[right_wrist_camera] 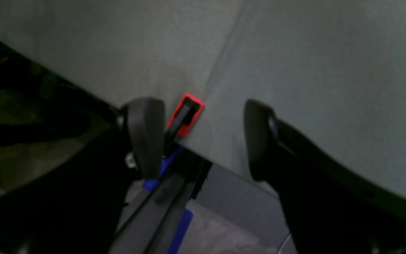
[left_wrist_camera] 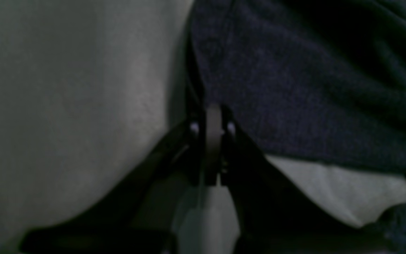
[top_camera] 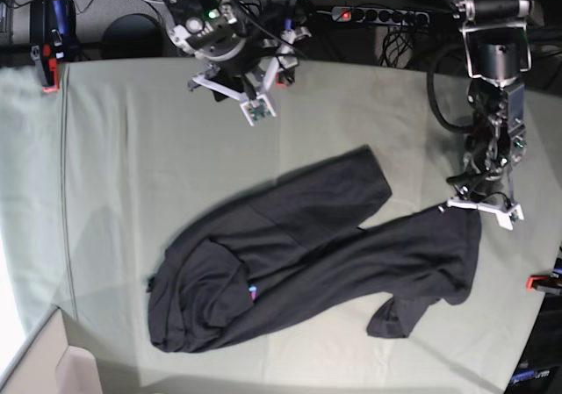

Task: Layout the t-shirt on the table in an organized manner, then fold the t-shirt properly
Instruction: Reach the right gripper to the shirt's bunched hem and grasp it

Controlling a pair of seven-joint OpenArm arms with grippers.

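The dark charcoal t-shirt (top_camera: pixel 299 254) lies crumpled and stretched diagonally across the pale grey-green table (top_camera: pixel 132 166). A small bit of coloured print (top_camera: pixel 253 293) shows near its bunched left end. My left gripper (top_camera: pixel 474 208) sits at the shirt's right end. In the left wrist view its fingers (left_wrist_camera: pixel 213 120) are closed together at the edge of the dark fabric (left_wrist_camera: pixel 312 88). My right gripper (right_wrist_camera: pixel 203 137) hangs open and holds nothing. It is over the table's far edge (top_camera: pixel 268 74), well away from the shirt.
A red clamp (right_wrist_camera: pixel 185 114) grips the table edge between the right gripper's fingers. More red clamps sit at the far left (top_camera: pixel 49 82) and the right edge (top_camera: pixel 540 282). Cables and a power strip (top_camera: pixel 378 14) lie behind the table.
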